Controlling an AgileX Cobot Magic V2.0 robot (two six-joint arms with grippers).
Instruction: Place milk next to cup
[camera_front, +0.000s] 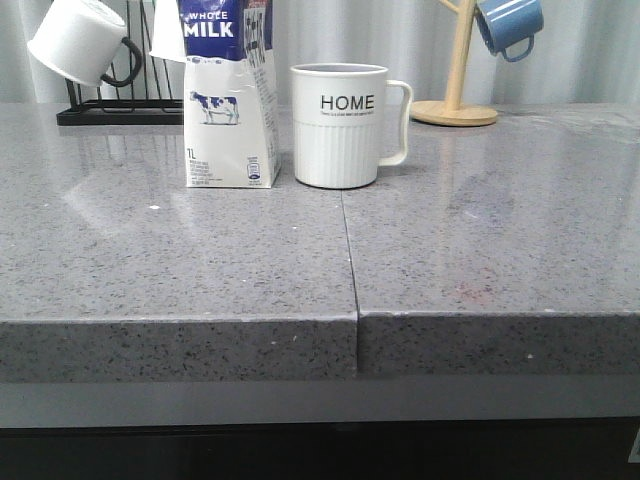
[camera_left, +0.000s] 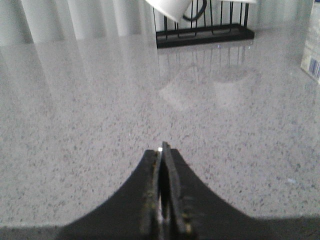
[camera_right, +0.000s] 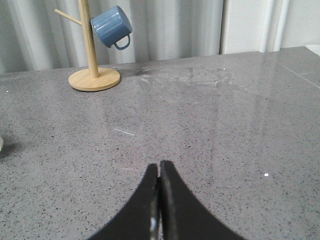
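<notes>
On my left wrist feed the left gripper has its black fingers pressed together on nothing, low over the speckled grey stone worktop, and my right gripper is closed and empty in the same way. In the front view I see the tall white milk carton with the dark blue top standing upright at about 11 o'clock, and just beside it at 3 o'clock the white ribbed ceramic mug lettered "HOME", its handle pointing to 3 o'clock. Beyond them, the black wire rack with a white mug sits at 10 o'clock and the wooden mug tree holding a blue mug at 1 o'clock.
</notes>
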